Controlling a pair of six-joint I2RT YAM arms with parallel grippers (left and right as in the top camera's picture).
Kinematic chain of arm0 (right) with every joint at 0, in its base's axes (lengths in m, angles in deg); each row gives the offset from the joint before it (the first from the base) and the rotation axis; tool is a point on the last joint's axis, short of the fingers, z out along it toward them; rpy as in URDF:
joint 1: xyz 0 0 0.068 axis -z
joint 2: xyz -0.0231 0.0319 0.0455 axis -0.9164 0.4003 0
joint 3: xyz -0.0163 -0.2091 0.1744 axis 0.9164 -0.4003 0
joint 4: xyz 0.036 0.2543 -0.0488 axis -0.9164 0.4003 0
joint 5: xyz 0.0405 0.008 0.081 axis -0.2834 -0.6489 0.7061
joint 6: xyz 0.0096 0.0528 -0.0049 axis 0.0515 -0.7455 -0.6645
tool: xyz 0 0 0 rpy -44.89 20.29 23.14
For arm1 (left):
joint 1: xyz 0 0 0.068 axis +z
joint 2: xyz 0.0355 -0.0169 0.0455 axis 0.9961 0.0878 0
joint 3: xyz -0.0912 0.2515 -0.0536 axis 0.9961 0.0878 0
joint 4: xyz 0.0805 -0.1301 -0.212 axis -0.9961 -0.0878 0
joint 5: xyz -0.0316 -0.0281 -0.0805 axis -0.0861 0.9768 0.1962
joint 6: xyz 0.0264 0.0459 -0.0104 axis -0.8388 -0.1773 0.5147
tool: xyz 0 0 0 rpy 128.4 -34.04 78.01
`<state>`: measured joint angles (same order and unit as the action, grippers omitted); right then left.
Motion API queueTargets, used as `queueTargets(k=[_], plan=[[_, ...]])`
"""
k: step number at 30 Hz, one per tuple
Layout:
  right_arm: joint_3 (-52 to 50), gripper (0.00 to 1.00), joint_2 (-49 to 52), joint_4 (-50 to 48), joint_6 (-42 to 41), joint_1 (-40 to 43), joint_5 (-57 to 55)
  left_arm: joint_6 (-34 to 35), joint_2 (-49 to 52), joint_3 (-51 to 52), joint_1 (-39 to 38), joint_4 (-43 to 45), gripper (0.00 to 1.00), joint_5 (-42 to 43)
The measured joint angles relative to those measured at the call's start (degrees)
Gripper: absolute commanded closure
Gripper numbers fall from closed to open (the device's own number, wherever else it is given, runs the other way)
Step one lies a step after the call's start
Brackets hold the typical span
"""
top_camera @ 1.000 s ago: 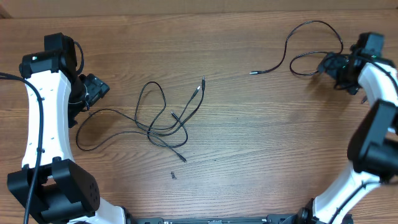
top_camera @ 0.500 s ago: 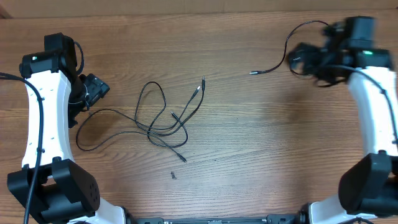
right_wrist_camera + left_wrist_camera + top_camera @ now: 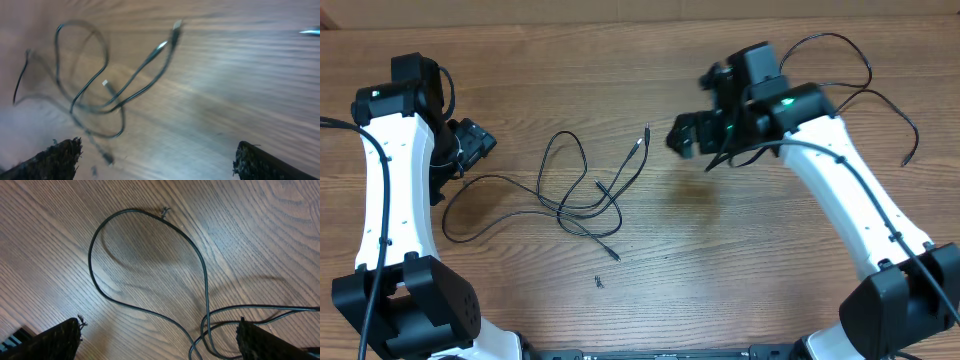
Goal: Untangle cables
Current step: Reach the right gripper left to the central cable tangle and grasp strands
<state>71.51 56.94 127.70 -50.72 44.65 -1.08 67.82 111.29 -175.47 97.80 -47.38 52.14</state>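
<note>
- Tangle of cables [image 3: 560, 207]: thin black cords crossed over one another on the wooden surface [image 3: 740, 260], centre-left of the overhead frame. Several loops and a few plug ends show. I cannot count the cords exactly, and I list them as not yet separated.
- Separate cable [image 3: 832, 36]: loops in the upper right of the overhead frame, well apart from the tangle and partly hidden behind my right arm [image 3: 860, 200]. It crosses no other cord that I can see, so I count it as done.
- Left end effector [image 3: 470, 145]: left side of the frame, just beside the tangle's outermost loop. Its fingers [image 3: 55, 340] stand apart and grip nothing. The wrist view shows that loop lying between them.
- Right end effector [image 3: 685, 135]: upper centre, to the right of the tangle. Its fingers [image 3: 55, 160] are also apart and empty. The wrist view is blurred but shows the tangle ahead.
- Small dark speck [image 3: 598, 282]: below the tangle, too small to identify.
- Progress, my judgement: one cord is clear and the main knot is untouched. What remains is to take a strand and draw the cords apart until none crosses another.
</note>
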Motion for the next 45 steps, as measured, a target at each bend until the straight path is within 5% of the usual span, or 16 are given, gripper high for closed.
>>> queueTargets(k=[13,28,45], plan=[[0.0,0.00,0.0,-0.2,0.5,-15.8,0.1,0.0,0.0,0.0,0.0,1.7,0.01,0.4],[-2.9,0.00,1.9,-7.1,12.5,-31.0,-5.6,-2.0,0.0,0.0,4.3,5.7,0.00,-9.2],[-3.0,0.00,10.4,-19.8,18.1,-33.8,-15.5,-1.3,0.0,0.0,8.9,6.4,0.00,-10.1]])
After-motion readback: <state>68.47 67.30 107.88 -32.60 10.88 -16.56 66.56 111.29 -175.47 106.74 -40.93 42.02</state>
